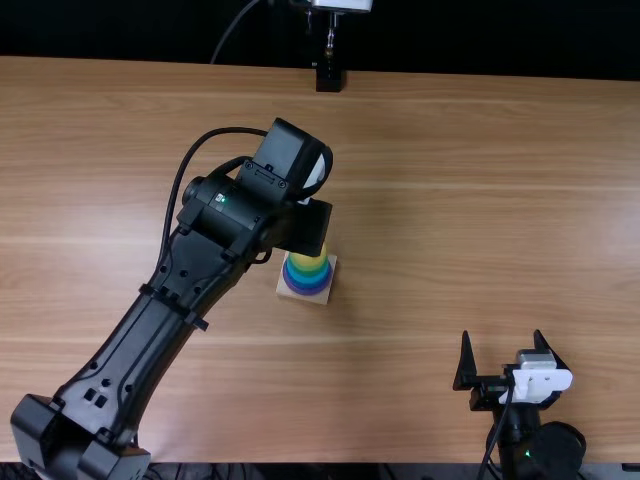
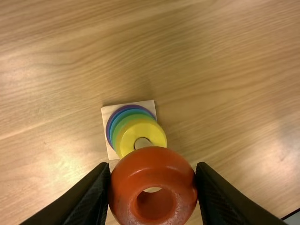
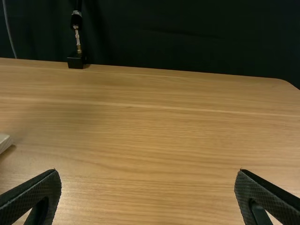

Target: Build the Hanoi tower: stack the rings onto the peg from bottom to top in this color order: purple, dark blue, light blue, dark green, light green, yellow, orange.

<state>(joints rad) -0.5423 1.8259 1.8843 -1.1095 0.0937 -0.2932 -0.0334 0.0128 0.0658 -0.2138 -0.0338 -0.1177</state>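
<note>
No txt, labels, brands, nos. or signs legible in top, L wrist or R wrist view.

stacked rings (image 2: 155,132) on base (image 2: 108,111) | base on table (image 2: 211,70) | another ring (image 2: 152,164) in left end effector (image 1: 305,228), above stack

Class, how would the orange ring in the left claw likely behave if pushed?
The orange ring looks stiff, its round outline unbent in the left claw. Its glossy surface may make it slippery, and its curved outer side could let it roll on edge.
</note>
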